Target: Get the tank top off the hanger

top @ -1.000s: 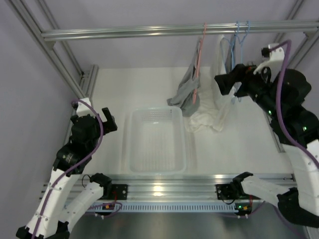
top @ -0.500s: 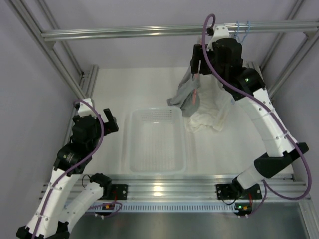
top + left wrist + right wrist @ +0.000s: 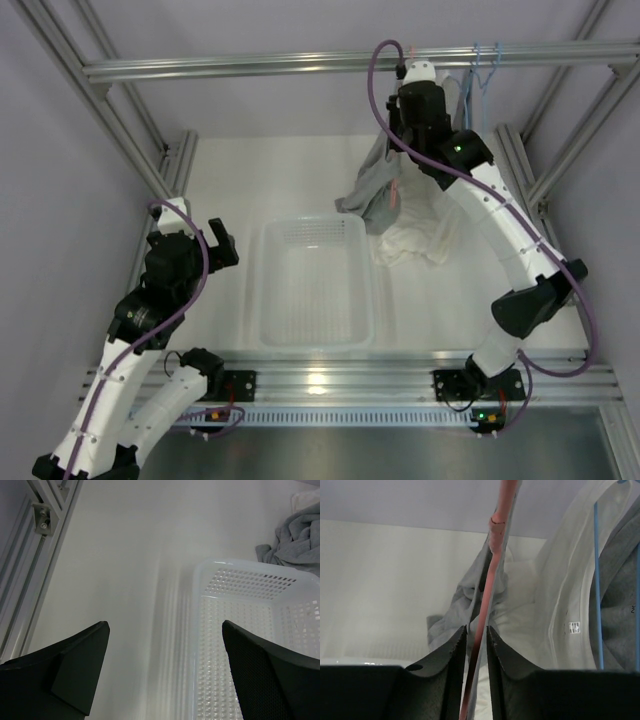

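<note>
The grey tank top (image 3: 368, 195) hangs off a pink hanger (image 3: 397, 192) on the top rail, its lower part bunched on the table. My right gripper (image 3: 398, 135) is up at the hanger. In the right wrist view its jaws (image 3: 476, 632) stand narrow around the pink hanger wire (image 3: 492, 560) and the grey strap (image 3: 455, 615) running along it. My left gripper (image 3: 222, 243) stands wide open and empty, low at the left beside the basket; between its jaws (image 3: 165, 630) the table and the basket's edge show.
A clear plastic basket (image 3: 313, 220) sits mid-table. A white garment (image 3: 555, 605) and a grey one (image 3: 620, 605) hang on blue hangers (image 3: 596, 580) right of the pink one. White cloth (image 3: 410, 240) lies below. The metal rail (image 3: 300, 65) crosses overhead.
My right arm swung from the far right over to the pink hanger, and its jaws narrowed around the wire and strap. The left arm stayed still.
</note>
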{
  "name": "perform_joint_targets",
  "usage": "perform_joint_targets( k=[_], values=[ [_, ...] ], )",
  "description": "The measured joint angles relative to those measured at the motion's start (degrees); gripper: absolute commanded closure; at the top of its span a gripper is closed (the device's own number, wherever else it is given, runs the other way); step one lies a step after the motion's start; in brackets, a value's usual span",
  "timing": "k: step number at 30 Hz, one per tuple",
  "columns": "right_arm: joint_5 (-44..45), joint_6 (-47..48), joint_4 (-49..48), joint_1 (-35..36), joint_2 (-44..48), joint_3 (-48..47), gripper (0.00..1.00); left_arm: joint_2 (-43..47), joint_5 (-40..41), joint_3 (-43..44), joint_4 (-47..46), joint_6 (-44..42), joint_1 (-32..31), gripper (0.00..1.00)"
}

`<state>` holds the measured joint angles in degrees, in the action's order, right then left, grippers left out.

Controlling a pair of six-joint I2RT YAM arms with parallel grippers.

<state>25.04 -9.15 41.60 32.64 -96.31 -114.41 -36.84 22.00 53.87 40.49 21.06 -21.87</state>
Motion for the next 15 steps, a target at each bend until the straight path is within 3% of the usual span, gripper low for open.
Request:
perform_joint_targets(
  k=[4, 10, 15],
  values=[
    [1.3, 0.0, 0.0, 0.3, -0.4, 0.0, 1.0, 0.0, -0.1, 0.0, 0.0, 0.0, 0.0, 0.01],
    [3.1, 0.1, -0.7, 0.5, -0.2, 0.9, 1.0, 0.0, -0.3, 0.0, -0.1, 0.0, 0.0, 0.01],
    [3.6, 1.2, -7.8, 0.6, 4.0, 8.2, 1.0, 0.0, -0.4, 0.0, -0.1, 0.0, 0.0, 0.01]
  ],
)
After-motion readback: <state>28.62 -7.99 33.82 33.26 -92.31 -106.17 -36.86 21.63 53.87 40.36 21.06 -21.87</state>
